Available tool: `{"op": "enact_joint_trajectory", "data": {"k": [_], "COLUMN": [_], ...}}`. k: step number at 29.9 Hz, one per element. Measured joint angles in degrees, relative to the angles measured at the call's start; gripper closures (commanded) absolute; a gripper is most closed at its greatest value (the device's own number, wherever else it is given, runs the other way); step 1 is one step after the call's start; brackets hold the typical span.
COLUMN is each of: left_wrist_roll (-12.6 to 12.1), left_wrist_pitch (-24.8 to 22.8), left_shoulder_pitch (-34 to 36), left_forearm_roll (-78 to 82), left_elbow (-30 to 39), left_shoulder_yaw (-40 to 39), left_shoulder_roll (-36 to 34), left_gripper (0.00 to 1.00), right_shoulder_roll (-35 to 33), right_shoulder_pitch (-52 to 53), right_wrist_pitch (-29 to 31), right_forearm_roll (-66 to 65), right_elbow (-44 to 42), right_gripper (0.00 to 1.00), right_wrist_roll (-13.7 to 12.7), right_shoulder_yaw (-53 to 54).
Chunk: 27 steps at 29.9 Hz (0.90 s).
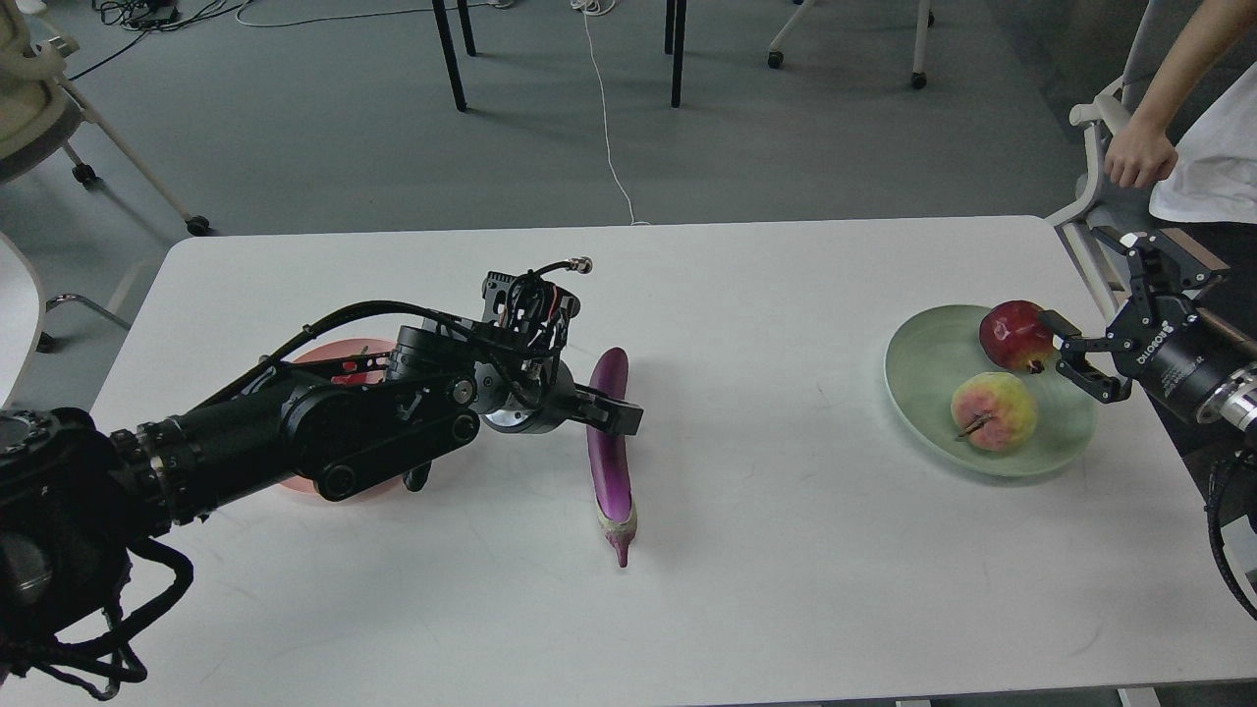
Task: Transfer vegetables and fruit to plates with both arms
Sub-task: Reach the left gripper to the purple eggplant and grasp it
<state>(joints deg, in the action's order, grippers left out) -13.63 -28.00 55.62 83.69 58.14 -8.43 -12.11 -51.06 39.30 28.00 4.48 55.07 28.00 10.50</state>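
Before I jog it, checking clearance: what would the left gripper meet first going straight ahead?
The eggplant. The left gripper already reaches across its middle, apparently touching, though depth is unclear.

Single head view, high, looking forward and down over the white table (766, 295). Left gripper (614, 412) enters from lower-left, close to the lens; right gripper (1075, 358) enters at the right edge. Beyond both grippers: grey floor (344, 128), chair legs. No second view, so nothing shared.
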Motion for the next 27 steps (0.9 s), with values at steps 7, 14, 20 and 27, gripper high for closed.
{"op": "enact_joint_trajectory", "data": {"k": [7, 14, 20, 27], "left_wrist_roll": [0.0, 0.0, 0.0, 0.0], "left_wrist_pitch": [0.0, 0.0, 0.0, 0.0], "left_shoulder_pitch": [-0.2, -0.2, -0.2, -0.2], "left_forearm_roll": [-0.5, -0.5, -0.5, -0.6], "left_elbow": [-0.1, -0.1, -0.1, -0.1], "left_shoulder_yaw": [-0.2, -0.4, -0.2, -0.2], "left_shoulder_roll": [0.4, 0.6, 0.7, 1.5], "left_gripper": [0.02, 0.02, 0.03, 0.04], "right_shoulder_roll": [0.0, 0.2, 0.3, 0.3], "right_shoulder_pitch": [-0.2, -0.8, -0.8, -0.8], "right_wrist_pitch": [0.0, 0.0, 0.0, 0.0], "right_forearm_roll": [-1.3, -2.9, -2.9, -2.9], "right_elbow": [-0.3, -0.3, -0.3, -0.3], "right_gripper": [0.01, 0.01, 0.01, 0.01], "right_wrist_roll": [0.0, 0.0, 0.0, 0.0], "right_shoulder_yaw": [-0.2, -0.2, 0.1, 0.2]}}
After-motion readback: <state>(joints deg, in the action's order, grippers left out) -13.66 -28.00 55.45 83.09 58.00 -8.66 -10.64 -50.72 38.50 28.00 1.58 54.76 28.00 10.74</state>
